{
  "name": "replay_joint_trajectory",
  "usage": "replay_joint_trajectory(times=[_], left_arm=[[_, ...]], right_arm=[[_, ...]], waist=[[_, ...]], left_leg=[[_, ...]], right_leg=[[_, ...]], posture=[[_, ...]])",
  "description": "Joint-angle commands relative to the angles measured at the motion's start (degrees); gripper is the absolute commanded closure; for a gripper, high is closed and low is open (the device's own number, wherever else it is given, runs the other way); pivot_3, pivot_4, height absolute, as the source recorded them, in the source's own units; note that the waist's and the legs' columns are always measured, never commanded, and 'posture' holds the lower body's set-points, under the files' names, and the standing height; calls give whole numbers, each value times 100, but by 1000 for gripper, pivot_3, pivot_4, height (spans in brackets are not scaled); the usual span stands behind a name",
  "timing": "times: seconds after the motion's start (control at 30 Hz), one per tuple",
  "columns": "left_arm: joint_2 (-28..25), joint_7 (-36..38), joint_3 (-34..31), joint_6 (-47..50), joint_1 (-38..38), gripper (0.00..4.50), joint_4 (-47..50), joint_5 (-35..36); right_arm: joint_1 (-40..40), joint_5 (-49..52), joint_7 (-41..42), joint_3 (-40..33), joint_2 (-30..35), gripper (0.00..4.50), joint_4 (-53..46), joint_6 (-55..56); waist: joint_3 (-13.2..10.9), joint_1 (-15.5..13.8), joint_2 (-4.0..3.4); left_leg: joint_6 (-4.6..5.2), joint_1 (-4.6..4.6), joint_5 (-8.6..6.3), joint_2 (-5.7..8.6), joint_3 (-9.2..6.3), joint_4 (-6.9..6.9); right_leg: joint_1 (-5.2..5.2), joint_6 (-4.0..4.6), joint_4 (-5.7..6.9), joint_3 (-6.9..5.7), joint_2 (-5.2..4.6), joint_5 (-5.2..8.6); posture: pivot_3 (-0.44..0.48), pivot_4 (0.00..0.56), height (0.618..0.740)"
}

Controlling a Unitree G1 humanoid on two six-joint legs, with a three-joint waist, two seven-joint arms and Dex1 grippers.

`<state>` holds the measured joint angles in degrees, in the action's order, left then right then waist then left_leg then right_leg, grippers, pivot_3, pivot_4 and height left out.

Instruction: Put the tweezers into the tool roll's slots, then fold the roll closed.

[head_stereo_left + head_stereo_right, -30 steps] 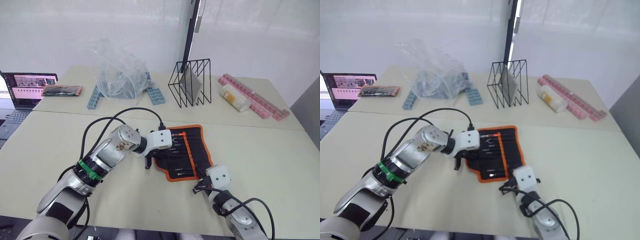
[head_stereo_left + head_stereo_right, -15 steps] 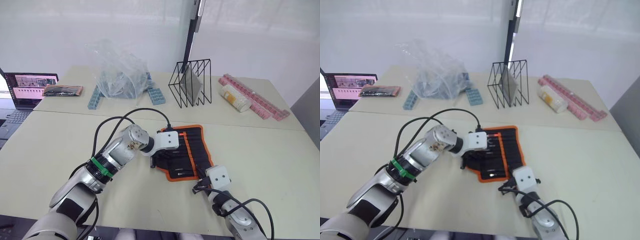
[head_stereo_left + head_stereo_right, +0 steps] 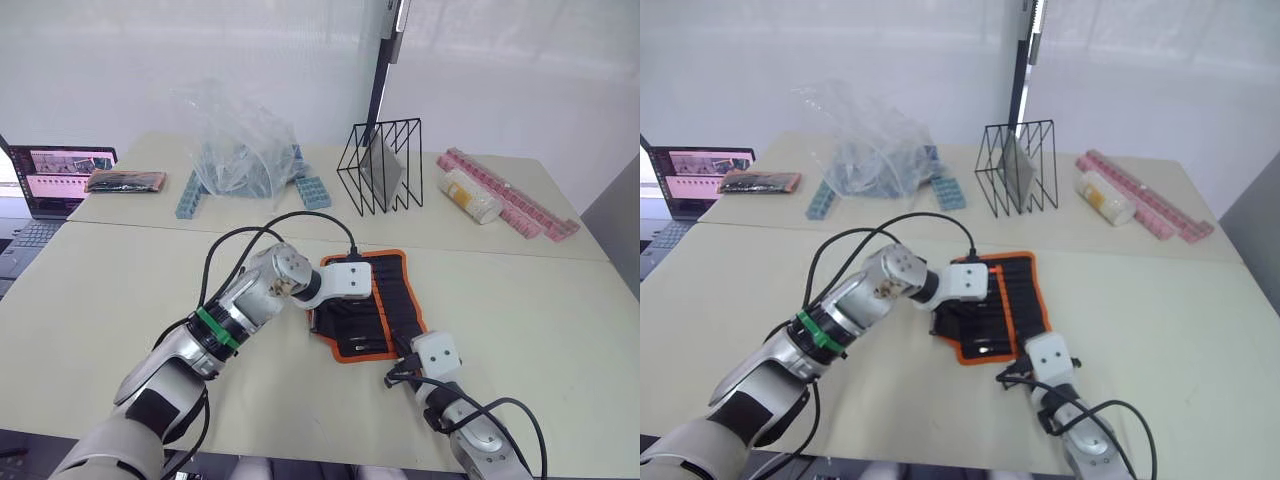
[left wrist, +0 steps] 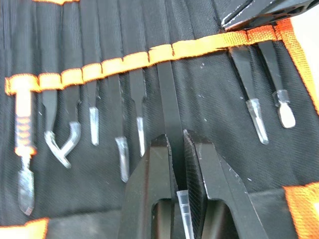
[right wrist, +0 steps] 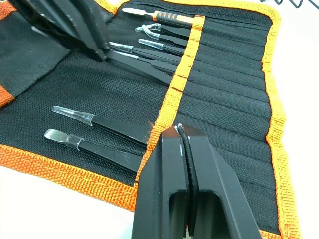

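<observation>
The tool roll (image 3: 390, 300) lies open on the table, black with orange edging. My left gripper (image 4: 173, 142) is over its inner face, shut on one black tweezer (image 4: 169, 99). That tweezer's far end runs under the orange strip (image 4: 199, 46) into a slot. Several other tweezers (image 4: 251, 107) and small tools sit in neighbouring slots, capped tips sticking out. My right gripper (image 5: 183, 130) is shut, with nothing seen between the fingers. Its tips rest at the roll's middle orange strip (image 5: 187, 55), near the roll's front edge, beside two slotted tweezers (image 5: 99, 122).
Behind the roll stand a black wire rack (image 3: 385, 165) and a crumpled plastic bag (image 3: 240, 145) over blue trays (image 3: 312, 192). Pink pill boxes (image 3: 505, 195) and a white bottle (image 3: 470, 195) lie at the back right. A laptop (image 3: 55, 180) and a flat dark pouch (image 3: 125, 181) are far left.
My left gripper has moved right, from the roll's left edge onto its inner face. The right arm has stayed put.
</observation>
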<state>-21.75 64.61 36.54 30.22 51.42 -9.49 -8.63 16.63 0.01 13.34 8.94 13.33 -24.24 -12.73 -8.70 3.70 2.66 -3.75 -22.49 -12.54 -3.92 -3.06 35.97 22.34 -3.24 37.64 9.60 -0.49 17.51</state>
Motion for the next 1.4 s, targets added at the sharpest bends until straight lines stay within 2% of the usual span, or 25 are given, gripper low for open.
replay_joint_trajectory(times=[0.03, 0.2, 0.47, 0.83, 0.9, 1.07, 1.27, 1.4], left_arm=[[187, -62, 117, -258, 150, 4493, -146, -182], [461, -124, 128, -443, 175, 4493, -436, -301], [1097, -667, -16, -960, 232, 4493, -1440, -487], [1150, -755, -235, -1193, 178, 4493, -1717, -516], [1094, -720, -305, -1141, 192, 3575, -1620, -483], [807, -470, -466, -851, 189, 1944, -1008, -390], [347, -113, -897, 114, 0, 14, 354, 51], [-197, -49, -1369, 731, -471, 14, 1280, 392]], right_arm=[[270, -87, 45, 231, 4, 4500, 327, -341], [269, -99, 44, 245, -7, 4500, 318, -358], [288, -123, 72, 235, -2, 4500, 295, -369], [243, -128, 122, 207, 9, 4500, 322, -377], [224, -127, 126, 204, 10, 4500, 335, -379], [174, -138, 133, 201, 5, 4500, 381, -373], [116, -133, 145, 187, 19, 4500, 439, -364], [65, -103, 176, 149, 39, 4500, 477, -370]], waist=[[0, -2, 0], [1, -4, 0], [4, -41, 2], [6, -87, 3], [6, -81, 3], [5, -37, 2], [4, 34, -3], [5, 51, -5]], left_leg=[[0, 0, 0, 0, 0, 0], [0, 1, 0, 0, 0, 2], [0, 7, 0, 3, 0, 12], [0, 12, 1, 5, -1, 38], [0, 12, 1, 6, -1, 38], [0, 9, 1, 5, -2, 37], [0, 11, 1, 3, -5, 32], [0, 12, 1, 3, -4, 34]], right_leg=[[0, 0, 1, 0, 0, 0], [-3, 0, 2, 0, 0, 0], [-12, -2, 5, 0, 0, -1], [-16, -6, 33, 2, 0, -4], [-16, -7, 34, 2, 0, -4], [-12, -6, 37, 2, 3, -4], [-9, -5, 41, 2, 5, -3], [-11, -5, 41, 3, 4, -3]], posture=[[0, 150, 720], [0, 150, 720], [0, 150, 720], [0, 150, 720], [0, 150, 720], [0, 150, 720], [0, 150, 720], [0, 150, 720]])
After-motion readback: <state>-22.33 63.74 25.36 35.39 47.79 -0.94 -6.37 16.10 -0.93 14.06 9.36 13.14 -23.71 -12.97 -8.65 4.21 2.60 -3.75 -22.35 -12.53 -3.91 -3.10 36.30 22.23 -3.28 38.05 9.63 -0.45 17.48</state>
